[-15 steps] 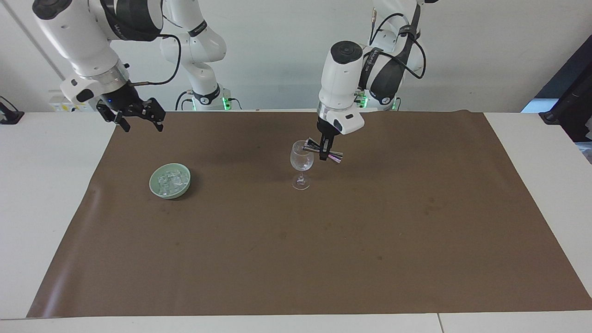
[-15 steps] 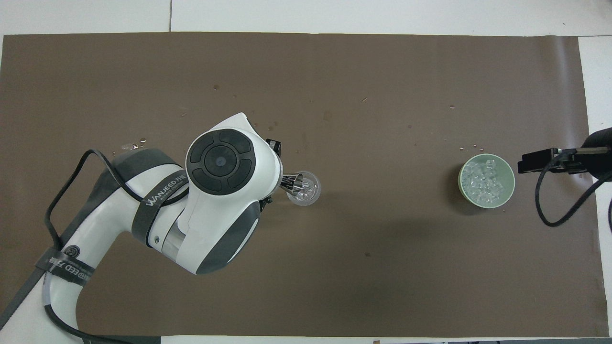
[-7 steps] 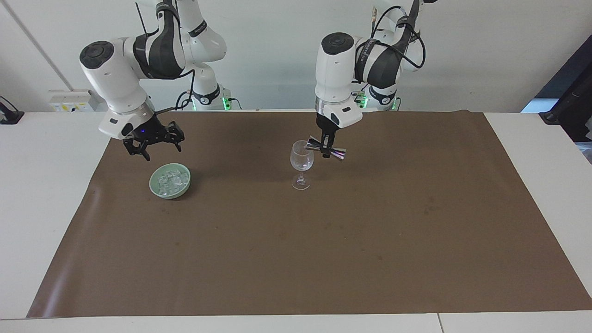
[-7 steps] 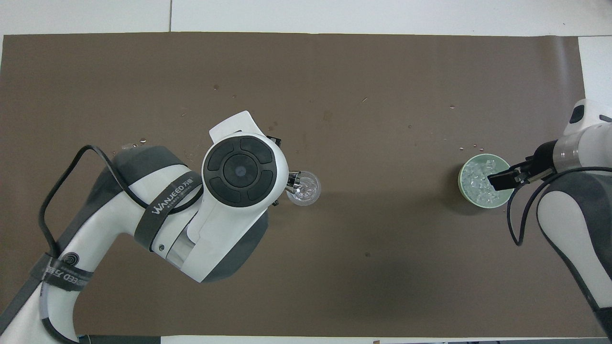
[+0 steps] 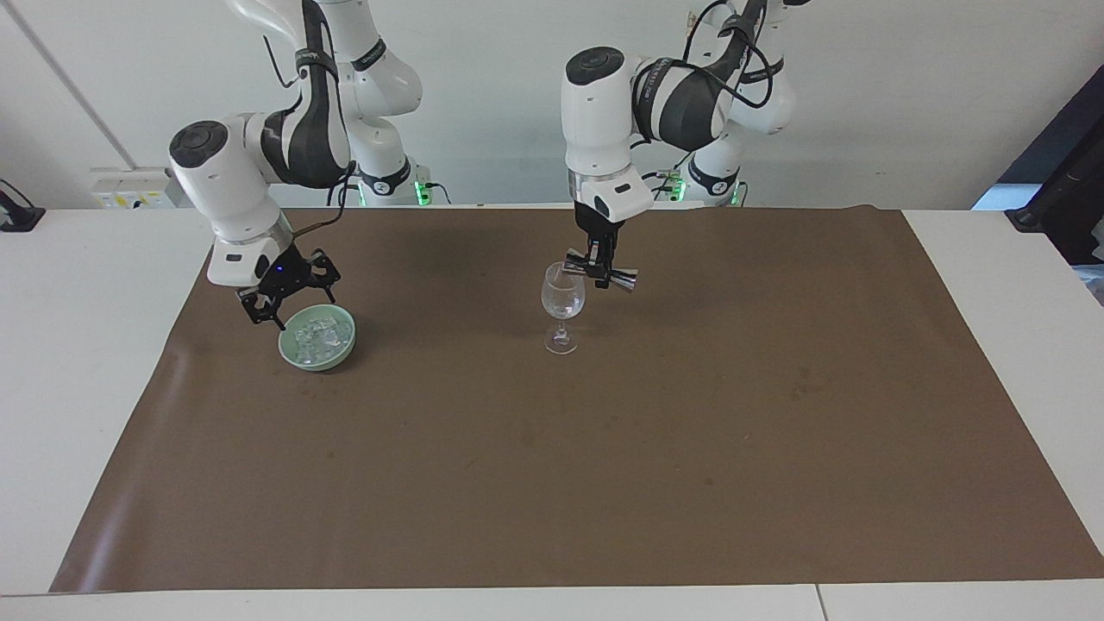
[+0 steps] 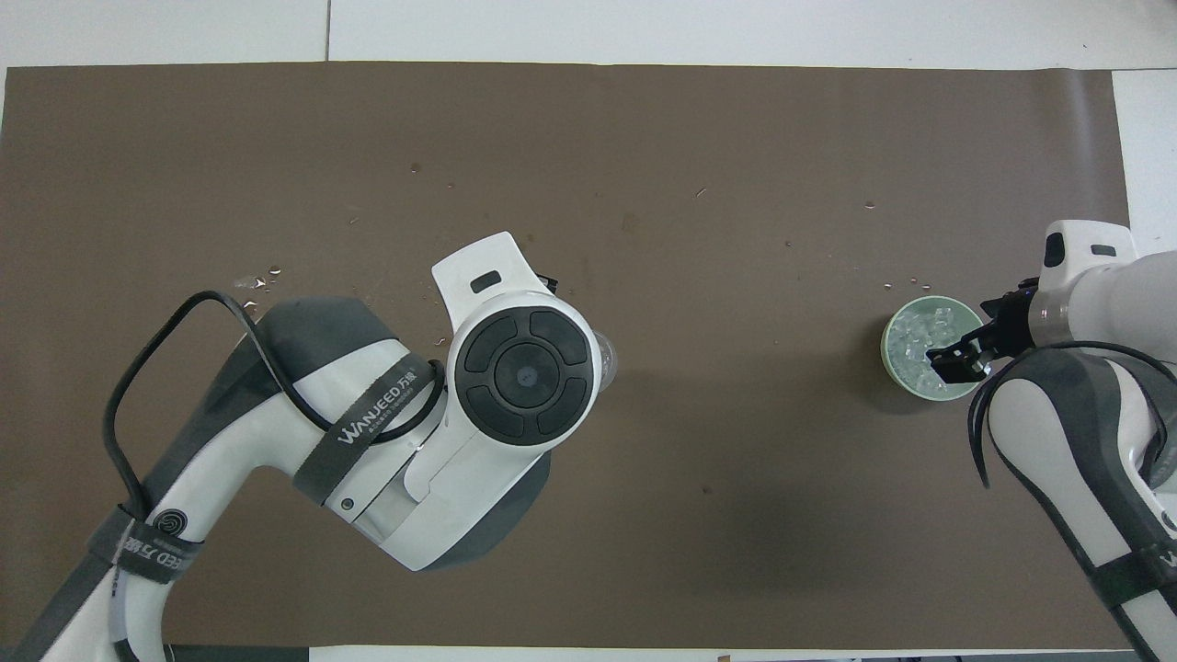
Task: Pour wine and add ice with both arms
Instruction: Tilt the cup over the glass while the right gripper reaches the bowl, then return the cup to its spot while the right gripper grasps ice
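Observation:
A clear stemmed glass [image 5: 562, 304] stands mid-mat. My left gripper [image 5: 604, 274] is shut on a metal jigger [image 5: 625, 279], which lies sideways with one end at the glass's rim. In the overhead view the left wrist hides the jigger and most of the glass [image 6: 608, 360]. The ice [image 5: 317, 335] is heaped in a pale green bowl [image 5: 323, 360] toward the right arm's end. My right gripper [image 5: 289, 302] hangs open just over the bowl's rim, nothing between its fingers. From overhead it covers the edge of the bowl [image 6: 888, 354] beside the ice [image 6: 915, 340].
A brown mat [image 5: 604, 448] covers most of the white table. Small water drops [image 6: 262, 276] lie on the mat toward the left arm's end. Dark equipment [image 5: 1065, 198] stands off the table past that end.
The right arm swung in and came down from high beside the mat to just over the bowl. The left arm shifted its wrist over the glass, the jigger rising slightly.

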